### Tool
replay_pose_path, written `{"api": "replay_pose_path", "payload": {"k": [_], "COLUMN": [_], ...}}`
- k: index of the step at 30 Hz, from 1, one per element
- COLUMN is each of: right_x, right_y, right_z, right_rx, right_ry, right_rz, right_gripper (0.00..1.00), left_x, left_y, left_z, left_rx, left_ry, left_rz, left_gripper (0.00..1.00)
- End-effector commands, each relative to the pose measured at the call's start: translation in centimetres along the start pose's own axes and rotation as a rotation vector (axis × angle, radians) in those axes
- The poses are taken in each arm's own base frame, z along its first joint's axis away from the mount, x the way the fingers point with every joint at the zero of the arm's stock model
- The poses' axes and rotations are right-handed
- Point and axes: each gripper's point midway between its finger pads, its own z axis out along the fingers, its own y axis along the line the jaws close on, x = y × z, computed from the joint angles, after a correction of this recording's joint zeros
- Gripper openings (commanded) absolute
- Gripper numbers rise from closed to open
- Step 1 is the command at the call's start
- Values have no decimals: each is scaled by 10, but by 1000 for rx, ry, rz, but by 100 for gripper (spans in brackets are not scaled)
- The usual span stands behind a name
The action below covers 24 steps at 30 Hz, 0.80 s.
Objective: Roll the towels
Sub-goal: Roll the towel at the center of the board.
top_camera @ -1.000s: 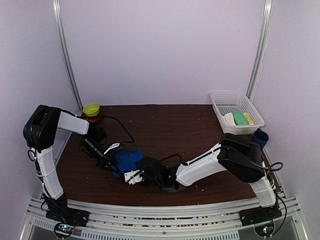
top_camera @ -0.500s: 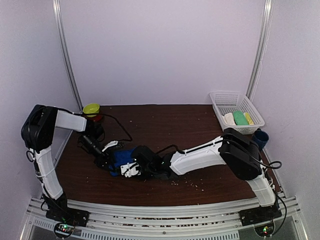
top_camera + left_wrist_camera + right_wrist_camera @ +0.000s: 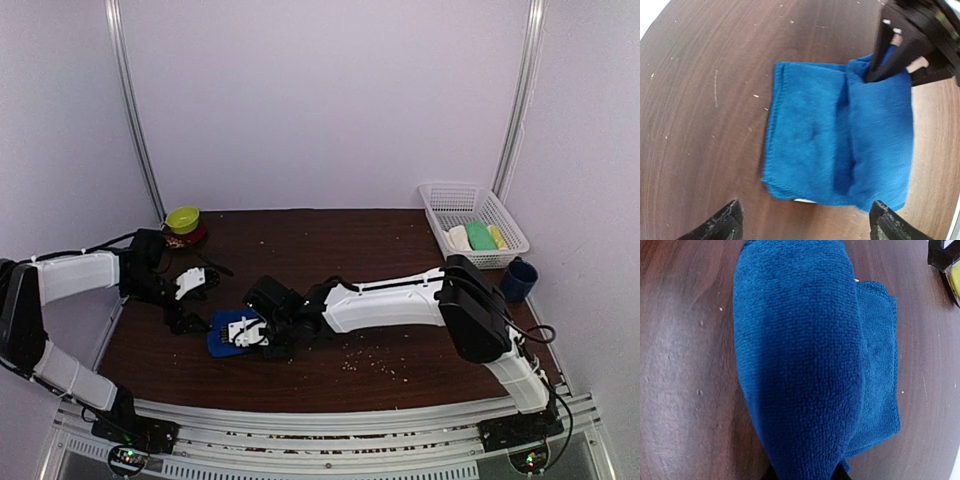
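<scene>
Near the front left of the table [image 3: 420,270], the blue towel [image 3: 840,145] lies partly folded, with 1 flap doubled over the rest. The right gripper [image 3: 874,74] is clamped on a corner of that flap. The left gripper [image 3: 807,227] hangs over the towel's opposite edge, its 2 fingers wide apart.

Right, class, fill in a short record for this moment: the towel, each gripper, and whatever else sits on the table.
blue towel: on the table, partly folded, one fold raised
right gripper: shut on the raised fold at the blue towel's edge
left gripper: open, apart from the towel, holding nothing
basket: far right corner, with white, green and yellow items inside
green bowl: far left corner
dark blue cup: right edge, beside the basket
</scene>
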Motion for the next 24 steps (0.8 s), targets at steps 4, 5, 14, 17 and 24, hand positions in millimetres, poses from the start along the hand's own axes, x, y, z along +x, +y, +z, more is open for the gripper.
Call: {"api": "replay_pose_path", "payload": {"k": [4,5,14,17,24], "right_x": [19,17,18,29,65], "right_y": [67,70,59,48,39], "right_z": [8,7,9,7,-12], "right_rx": [-357,-378,-349,-302,-248], "right_ry": [161,162,236,278,364], "right_rz": [178,190,324,383,471], "right_gripper": [12,14,17,13,11], "left_x": [3,3,-14,-15,-23], "left_y": [-10,-14,-25,-20,-9], "left_z": [-2,-2,-29,-26,-25], "left_rx": [-124,-130,-303,-278,-256], "left_ry": [-91,-102,-235,-215,-204], "left_rz": [125,139,271,259,314], "left_gripper": [91,93,98,98,98]}}
